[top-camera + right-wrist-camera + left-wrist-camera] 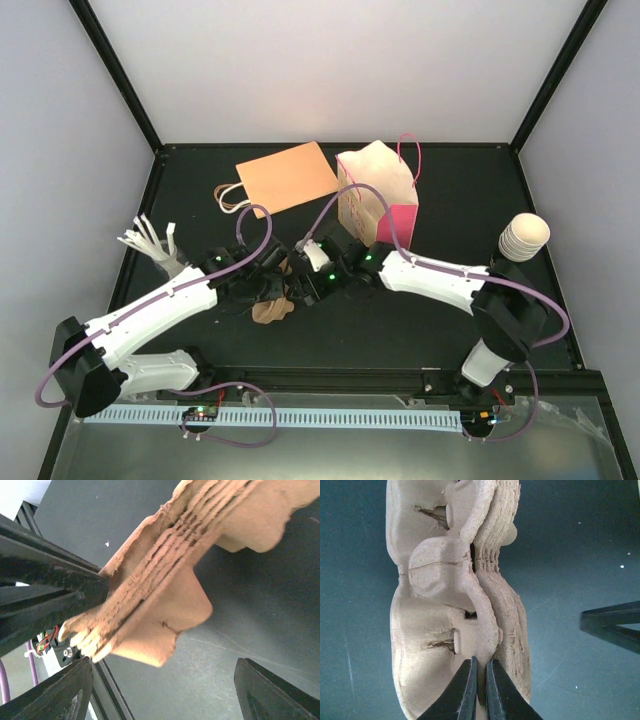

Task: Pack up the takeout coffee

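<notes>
The takeout coffee cup [523, 237], cream-white and ribbed, stands at the table's right side, far from both grippers. At mid-table lies a stack of brown moulded pulp carriers [271, 309]. My left gripper [481, 661] is shut on the rim of the top carrier [430, 605], which stands apart from the ones beneath it. Facing it from the right, my right gripper [165, 666] is open, its fingers [260, 690] wide on either side of a corner of the stack [170, 590] without touching it. Both grippers meet over the stack in the top view, left [270, 288] and right [306, 284].
A pink paper bag [378, 195] stands open behind the grippers. A flat brown paper bag [287, 176] lies at the back left of it. A bundle of thin white sticks [150, 240] lies at the left edge. The right arm's dark finger [615, 625] shows in the left wrist view.
</notes>
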`<state>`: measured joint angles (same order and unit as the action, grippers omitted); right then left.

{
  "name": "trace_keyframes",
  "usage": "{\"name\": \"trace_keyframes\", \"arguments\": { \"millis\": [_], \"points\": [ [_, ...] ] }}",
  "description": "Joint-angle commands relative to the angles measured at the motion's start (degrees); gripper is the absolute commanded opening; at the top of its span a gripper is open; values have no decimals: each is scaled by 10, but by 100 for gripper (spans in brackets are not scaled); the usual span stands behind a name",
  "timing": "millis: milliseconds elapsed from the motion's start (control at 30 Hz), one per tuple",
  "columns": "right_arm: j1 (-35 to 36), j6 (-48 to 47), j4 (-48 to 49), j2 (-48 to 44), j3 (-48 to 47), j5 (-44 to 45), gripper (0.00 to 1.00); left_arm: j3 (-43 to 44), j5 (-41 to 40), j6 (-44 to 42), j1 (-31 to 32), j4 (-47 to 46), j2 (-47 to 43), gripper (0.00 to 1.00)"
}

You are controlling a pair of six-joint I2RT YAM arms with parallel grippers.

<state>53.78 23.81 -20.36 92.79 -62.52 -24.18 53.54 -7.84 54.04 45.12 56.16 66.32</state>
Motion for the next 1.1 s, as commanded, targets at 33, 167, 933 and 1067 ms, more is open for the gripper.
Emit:
{"name": "trace_keyframes", "arguments": {
  "millis": [33,167,933,1067],
  "points": [
    [15,23,25,35,-32,-22,80,2,24,-11,-5,-35,-9,7],
    [18,30,32,47,-38,-27,80,-2,32,-13,-5,-43,-6,7],
    [18,19,-27,-2,-18,97,78,74,-24,-28,-6,54,-18,7],
    [18,3,-48,-21,-21,135,78,110,-50,-32,-6,93,-43,8]
  ]
}}
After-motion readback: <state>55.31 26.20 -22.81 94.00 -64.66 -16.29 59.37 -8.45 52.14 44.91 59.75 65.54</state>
